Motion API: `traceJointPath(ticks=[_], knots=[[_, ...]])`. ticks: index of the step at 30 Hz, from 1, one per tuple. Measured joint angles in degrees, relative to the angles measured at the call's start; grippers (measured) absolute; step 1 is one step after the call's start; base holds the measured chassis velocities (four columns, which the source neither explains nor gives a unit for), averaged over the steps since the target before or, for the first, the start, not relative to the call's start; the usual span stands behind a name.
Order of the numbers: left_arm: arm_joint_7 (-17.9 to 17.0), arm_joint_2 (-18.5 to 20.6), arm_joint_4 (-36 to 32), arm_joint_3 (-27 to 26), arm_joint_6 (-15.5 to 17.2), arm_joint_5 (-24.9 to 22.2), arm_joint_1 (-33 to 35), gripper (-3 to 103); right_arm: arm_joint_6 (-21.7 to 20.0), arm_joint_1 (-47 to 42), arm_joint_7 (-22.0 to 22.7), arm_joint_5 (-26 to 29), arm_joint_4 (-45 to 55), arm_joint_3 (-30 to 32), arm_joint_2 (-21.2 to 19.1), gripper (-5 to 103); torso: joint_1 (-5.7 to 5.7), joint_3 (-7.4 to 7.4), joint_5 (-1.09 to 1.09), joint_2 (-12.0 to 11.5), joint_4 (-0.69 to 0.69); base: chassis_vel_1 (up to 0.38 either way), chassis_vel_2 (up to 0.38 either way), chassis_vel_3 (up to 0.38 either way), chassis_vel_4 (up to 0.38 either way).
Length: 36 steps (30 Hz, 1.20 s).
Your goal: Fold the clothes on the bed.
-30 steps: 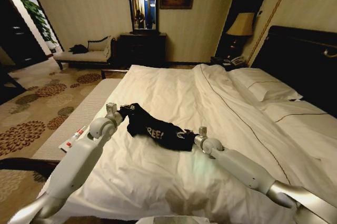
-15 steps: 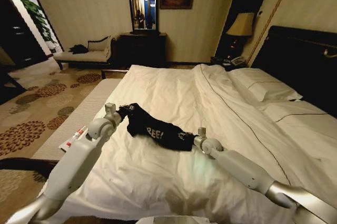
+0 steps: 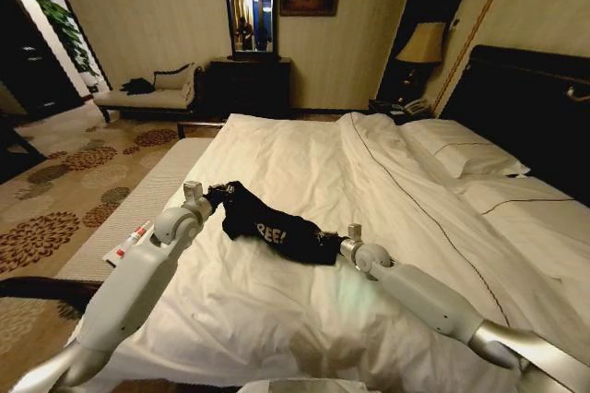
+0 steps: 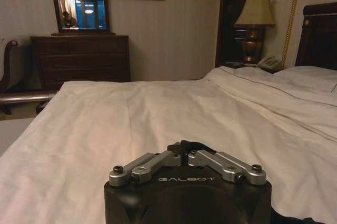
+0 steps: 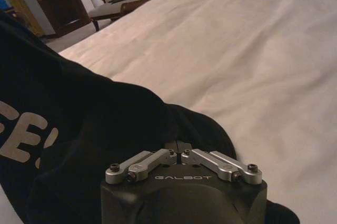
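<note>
The black T-shirt (image 3: 273, 224) lies bunched in a narrow band across the near half of the white duvet (image 3: 304, 162), slanting from the bed's (image 3: 387, 310) left edge toward its middle, with part of the white lettering facing up. The left gripper (image 3: 219, 194) is at the shirt's far-left end, close to the edge of the mattress; the right gripper (image 3: 324, 241) is at its near-right end, well in from any edge. Both are clenched on black cloth: in the left wrist view the left gripper's (image 4: 184, 149) linkages fold inward and a dark scrap shows where the tips meet, and in the right wrist view the right gripper (image 5: 179, 149) is closed into the T-shirt (image 5: 79, 145), which spreads around it with pale letters at one side. Beyond the garment the duvet runs open and flat up to the pillows (image 3: 461, 148) and the dark headboard (image 3: 530, 102). To the left of the bed stands a long padded bench (image 3: 120, 218) with a small object on it, then patterned carpet (image 3: 55, 181). The left wrist view adds a dark dresser (image 4: 79, 58) with a mirror (image 4: 79, 0), a bedside lamp (image 4: 255, 13) and a telephone (image 4: 269, 64); the right wrist view shows a chaise (image 5: 124, 0) and a wooden door (image 5: 55, 0).
</note>
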Motion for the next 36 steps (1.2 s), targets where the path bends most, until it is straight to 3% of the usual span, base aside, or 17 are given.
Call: traceJointPath(ticks=[8,19,23,26,27,29,36], knots=[[-0.1,-0.2,0.2,-0.3,-0.1,0.0,0.2,1,4.9,-1.8,-2.6,-2.4,3.3,3.0,-0.8,0,0.00,0.00,0.00,0.0,0.01,0.000,0.000,0.000,0.000],[-0.6,-0.7,-0.7,-1.3,-0.3,-0.5,0.8,1,8.7,-11.0,-0.8,-5.5,13.4,12.1,-4.0,0,0.00,0.00,0.00,0.0,0.00,0.000,0.000,0.000,0.000],[-1.3,-2.2,-2.0,-4.4,-1.1,-1.5,3.1,1,11.7,-17.0,-0.7,-8.8,17.5,18.1,-3.4,0,0.00,0.00,-0.01,0.0,-0.01,0.000,0.000,0.000,0.000],[-2.5,-4.0,-4.3,-9.6,-1.8,-4.2,7.3,1,16.8,-22.5,-3.1,-16.8,20.5,25.8,-0.2,0,0.00,-0.01,0.00,0.0,0.00,0.000,0.000,0.000,0.000],[-2.5,-4.0,-4.3,-9.6,-1.8,-4.2,7.3,1,16.8,-22.5,-3.1,-16.8,20.5,25.8,-0.2,0,0.00,-0.01,0.00,0.0,0.00,0.000,0.000,0.000,0.000],[-3.9,-4.3,-6.4,-12.8,-2.1,-7.1,10.4,1,19.5,-25.9,-4.2,-21.4,23.2,32.0,2.3,0,-0.01,-0.01,0.00,0.0,0.02,0.000,0.000,0.000,0.000],[-6.9,-2.0,-12.2,-19.7,-2.6,-14.6,14.9,1,23.7,-32.5,-3.8,-21.6,32.5,43.7,4.6,0,-0.01,-0.01,-0.01,0.0,0.01,0.000,0.000,0.000,0.000]])
